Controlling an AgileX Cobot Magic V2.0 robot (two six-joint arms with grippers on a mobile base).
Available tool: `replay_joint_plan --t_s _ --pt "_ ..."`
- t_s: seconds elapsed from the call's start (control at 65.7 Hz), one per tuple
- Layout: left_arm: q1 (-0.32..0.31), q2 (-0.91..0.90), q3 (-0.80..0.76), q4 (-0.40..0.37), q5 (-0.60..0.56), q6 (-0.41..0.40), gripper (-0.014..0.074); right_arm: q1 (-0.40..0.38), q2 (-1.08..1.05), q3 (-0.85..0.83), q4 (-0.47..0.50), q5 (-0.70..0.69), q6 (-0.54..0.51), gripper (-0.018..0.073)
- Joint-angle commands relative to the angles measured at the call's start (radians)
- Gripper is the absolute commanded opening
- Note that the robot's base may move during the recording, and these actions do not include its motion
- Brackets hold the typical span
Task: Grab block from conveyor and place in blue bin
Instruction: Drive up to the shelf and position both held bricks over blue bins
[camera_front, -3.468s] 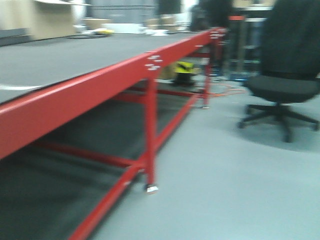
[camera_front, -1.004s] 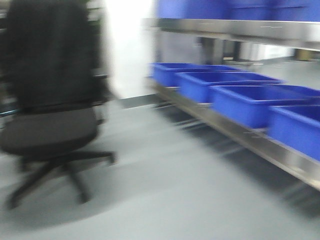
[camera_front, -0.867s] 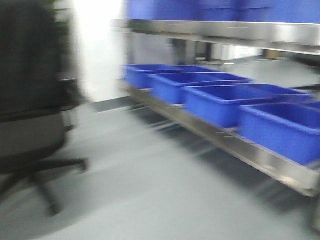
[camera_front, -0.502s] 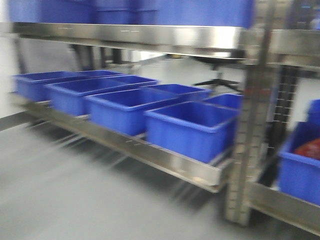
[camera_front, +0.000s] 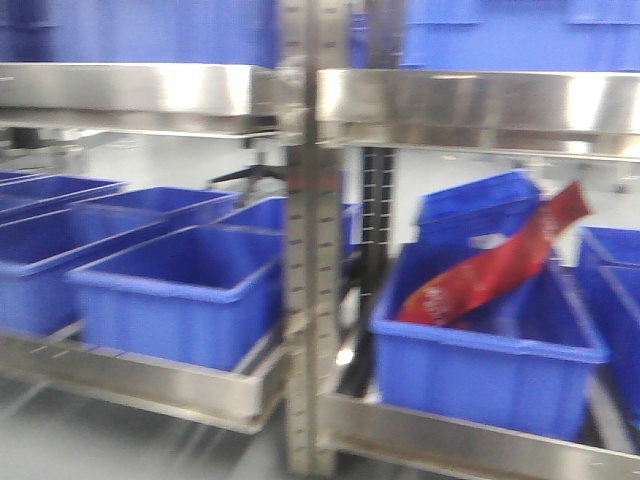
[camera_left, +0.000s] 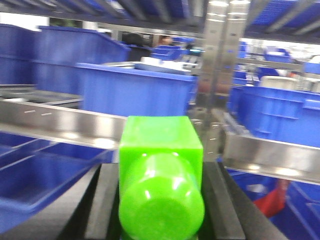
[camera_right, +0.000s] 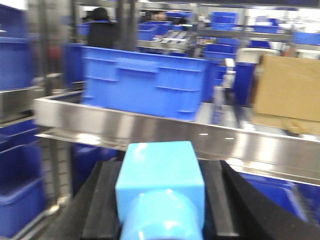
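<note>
Two blocks were in hand at the rack. The left gripper was pinching a bright green block between its dark flat pads, and the right gripper was clamped the same way on a light blue block. Each block showed a squared body with a rounded stub facing the wrist camera. I judged their long axes to run straight out along the fingers, toward the shelving.

Ahead of both wrists lay a steel shelf edge with blue bins behind it. Lower down, the front camera showed an empty blue bin left of the steel upright. To the right of that post, a second blue bin held a slanting red packet. The open bins therefore sat forward of and below the held blocks, so I reckoned the drop would need a reach out and down.

I could not tell which arm was nearer to either bin, since neither arm appeared in the front view. Blur softened all three views. The bin floors were partly hidden by their walls, and a brown cardboard box sat on the shelf to the right.
</note>
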Motion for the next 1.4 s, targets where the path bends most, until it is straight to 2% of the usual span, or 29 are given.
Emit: replay_joint_plan --t_s 0.0,1.384 --pt "0.001 -0.004 0.001 0.007 -0.013 0.002 -0.0111 0.001 -0.003 0.002 -0.01 -0.023 -0.003 -0.0162" --pt "0.001 -0.004 0.001 0.007 -0.013 0.002 -0.0111 0.001 -0.003 0.002 -0.01 -0.023 -0.003 -0.0162"
